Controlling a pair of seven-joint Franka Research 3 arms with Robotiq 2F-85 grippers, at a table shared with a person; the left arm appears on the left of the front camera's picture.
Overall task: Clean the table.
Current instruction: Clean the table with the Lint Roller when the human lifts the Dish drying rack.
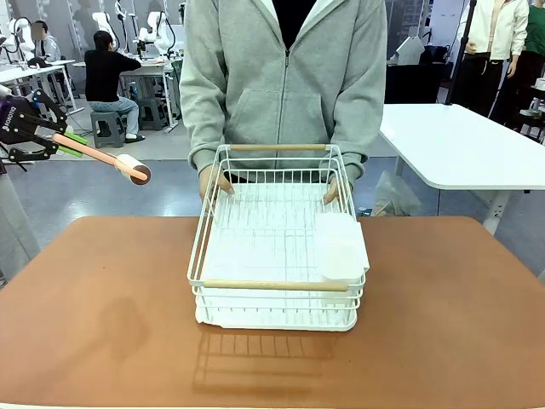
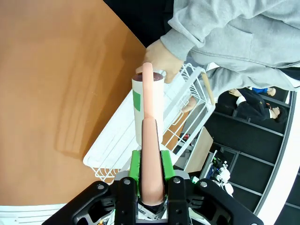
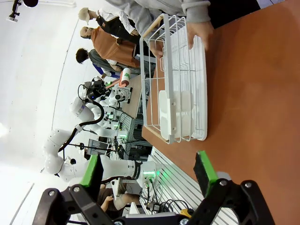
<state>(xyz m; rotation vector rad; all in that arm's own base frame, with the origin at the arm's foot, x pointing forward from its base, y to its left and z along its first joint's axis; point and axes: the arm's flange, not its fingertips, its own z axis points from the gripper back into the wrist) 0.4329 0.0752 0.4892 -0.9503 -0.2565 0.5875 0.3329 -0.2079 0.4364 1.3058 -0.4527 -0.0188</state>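
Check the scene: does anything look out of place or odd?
The rack seems lifted off the table: the person's hands grip its far end, and its shadow lies apart from its base. Nothing looks spilled or damaged.

The black left gripper (image 2: 151, 165) carries green pads (image 2: 134, 168).
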